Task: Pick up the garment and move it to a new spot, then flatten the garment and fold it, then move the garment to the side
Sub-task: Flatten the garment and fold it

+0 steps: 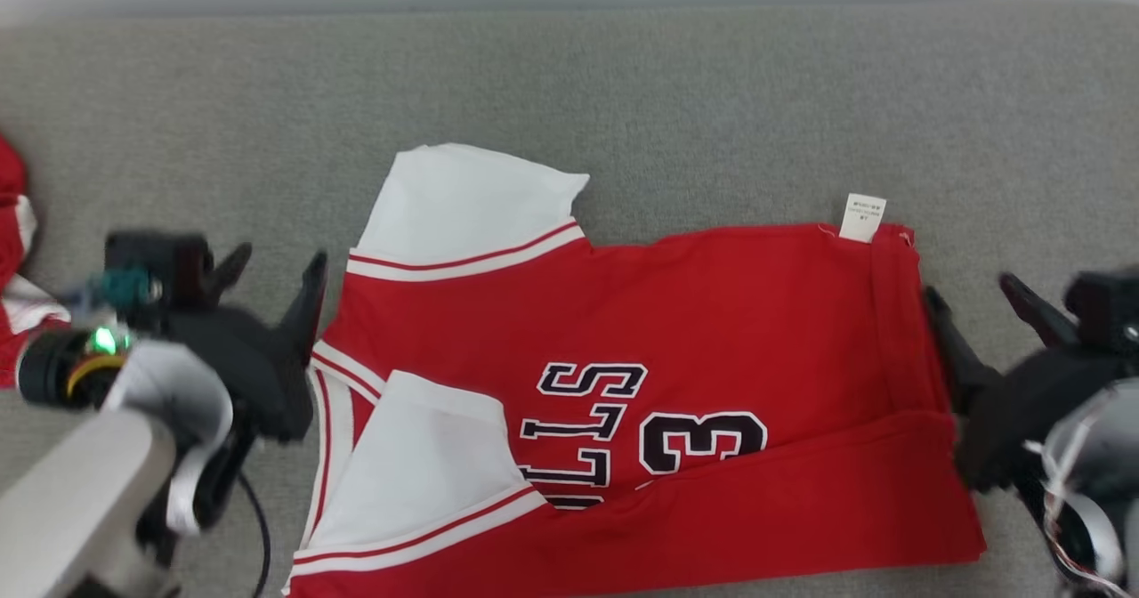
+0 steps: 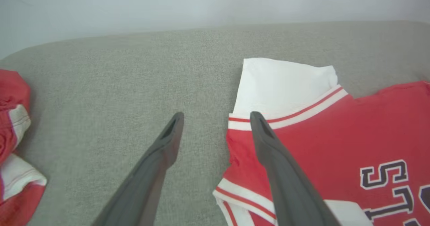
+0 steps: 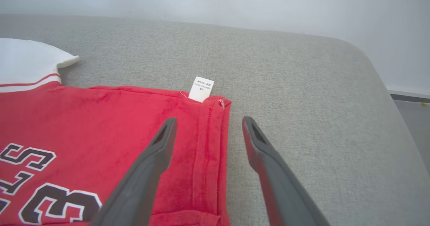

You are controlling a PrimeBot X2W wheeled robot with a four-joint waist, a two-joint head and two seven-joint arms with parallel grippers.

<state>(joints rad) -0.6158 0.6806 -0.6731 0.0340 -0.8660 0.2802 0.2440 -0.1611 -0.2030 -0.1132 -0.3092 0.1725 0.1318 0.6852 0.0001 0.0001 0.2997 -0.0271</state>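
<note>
We find the garment (image 1: 676, 340), a red knit jersey with white sleeves, red-and-white striped trim and dark outlined lettering, lying flat at the centre of a grey woven surface (image 1: 712, 91). A fold of red fabric along its 6 o'clock edge covers the lower part of the lettering. A small white rectangular care label (image 1: 862, 217) stands out at its 2 o'clock corner.

The left gripper (image 1: 278, 260) is at the garment's 9 o'clock edge, jaws wide apart and gripping nothing. In its wrist view one finger lies over the sleeve trim and the other over bare surface.

The right gripper (image 1: 970, 288) is at the 3 o'clock hem, jaws equally wide and empty, straddling the stitched hem edge.

A second, crumpled red-and-white cloth (image 1: 13, 251) lies well apart at 9 o'clock.
</note>
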